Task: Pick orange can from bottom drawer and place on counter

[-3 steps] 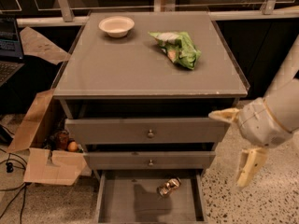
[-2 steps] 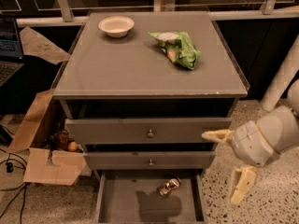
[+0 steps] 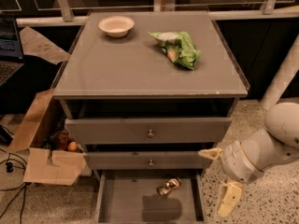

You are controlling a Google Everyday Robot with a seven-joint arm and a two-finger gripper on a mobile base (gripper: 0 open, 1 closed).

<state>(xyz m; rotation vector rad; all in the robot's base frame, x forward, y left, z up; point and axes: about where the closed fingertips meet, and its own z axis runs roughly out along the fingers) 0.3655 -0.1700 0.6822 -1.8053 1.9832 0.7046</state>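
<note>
My gripper [image 3: 219, 176]: it hangs low at the right of the cabinet, outside the drawer and level with the lower drawer fronts, on my white arm [image 3: 268, 146] that comes in from the right edge.
My jaws: spread wide and holding nothing; one pale yellow finger [image 3: 210, 153] points left toward the cabinet's front corner, the other points down toward the speckled floor.
Orange can [image 3: 168, 186]: a small shiny golden-brown metal can, lying tilted on its side, right of the middle of the drawer floor, apart from my fingers.
Bottom drawer [image 3: 121, 197]: a wide shallow grey wooden box, pulled open, with the can on its plain floor.
Counter [image 3: 126, 66]: the flat matte grey cabinet top, carrying a small white round bowl [image 3: 116, 25] at the back left and a crumpled green snack bag [image 3: 180, 48] at the back right.
Upper drawer fronts [image 3: 148, 130]: grey, each with a small round metal knob, standing slightly out.
Cardboard box [image 3: 44, 160]: brown, open, on the floor left of the cabinet, with a small orange fruit [image 3: 72, 146] inside.
</note>
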